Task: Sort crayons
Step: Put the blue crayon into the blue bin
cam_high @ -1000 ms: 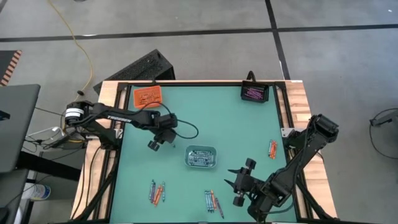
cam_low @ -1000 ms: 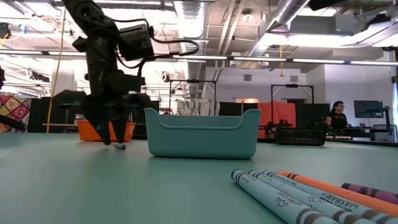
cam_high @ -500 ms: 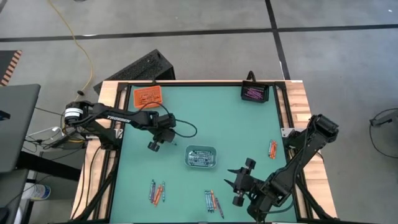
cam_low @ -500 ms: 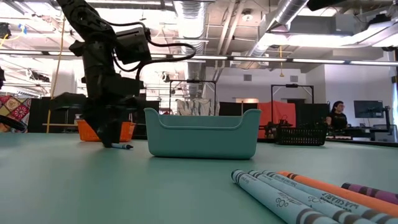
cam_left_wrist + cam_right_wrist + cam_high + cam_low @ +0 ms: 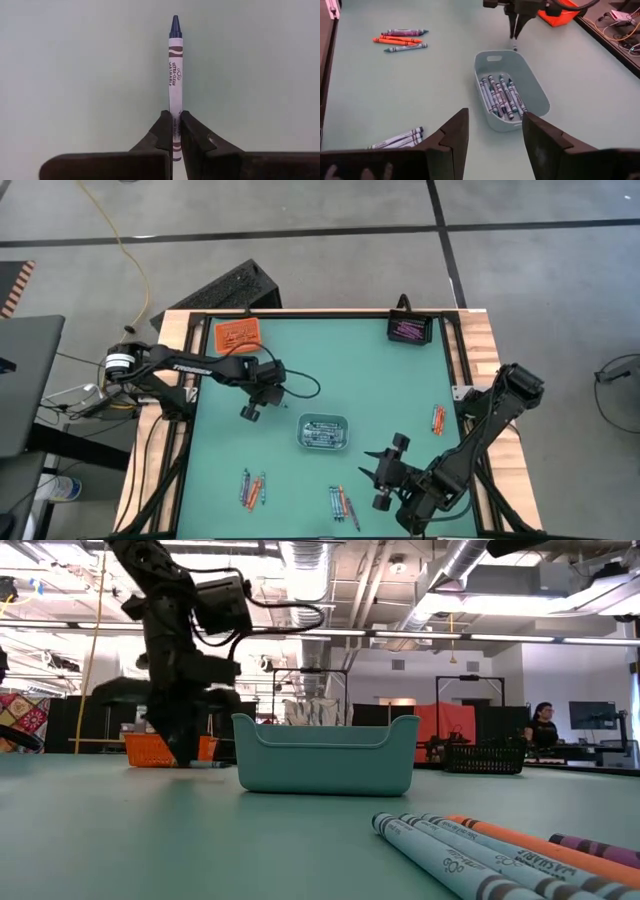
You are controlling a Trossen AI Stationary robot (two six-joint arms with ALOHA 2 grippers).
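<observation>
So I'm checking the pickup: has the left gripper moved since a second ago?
Yes. The left gripper, shut on a blue crayon, turned slightly in place.

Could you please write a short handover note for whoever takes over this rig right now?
Left gripper: shut on a blue crayon, low over the mat between the orange tray and the grey tray.
Right gripper: open, waiting near the front edge.
Done: blue crayons in the grey tray, purple ones in the black tray, orange ones in the orange tray.
Left: drop the held crayon, then sort the loose groups at front left, front centre and right.
</observation>
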